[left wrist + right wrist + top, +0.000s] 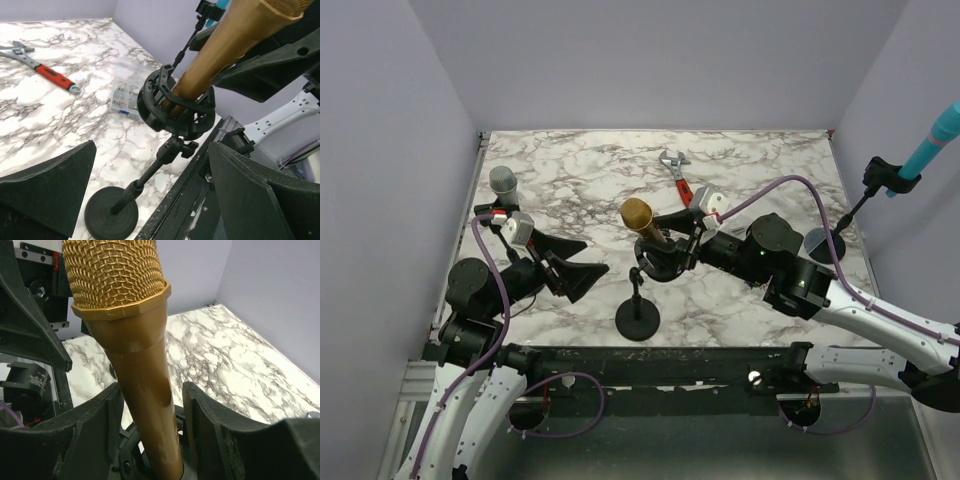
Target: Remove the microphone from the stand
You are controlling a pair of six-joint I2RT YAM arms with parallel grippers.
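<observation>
From above, your microphone point(654, 236) sits tilted in the stand point(638, 322), with the right gripper point(675, 240) around its barrel. Left wrist: the left gripper point(150, 190) gapes wide and empty. Right wrist: the jaws flank the barrel with a sliver of gap. It looks rigid and probably slick, so grip below the mesh.

text: none readable in any view | brands/labels: none legible | microphone point(140, 380) body: no marking legible | numbers/signs: none

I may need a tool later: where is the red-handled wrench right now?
In the top view the wrench lies on the marble table toward the far edge, just beyond the right gripper and the gold microphone.
</observation>
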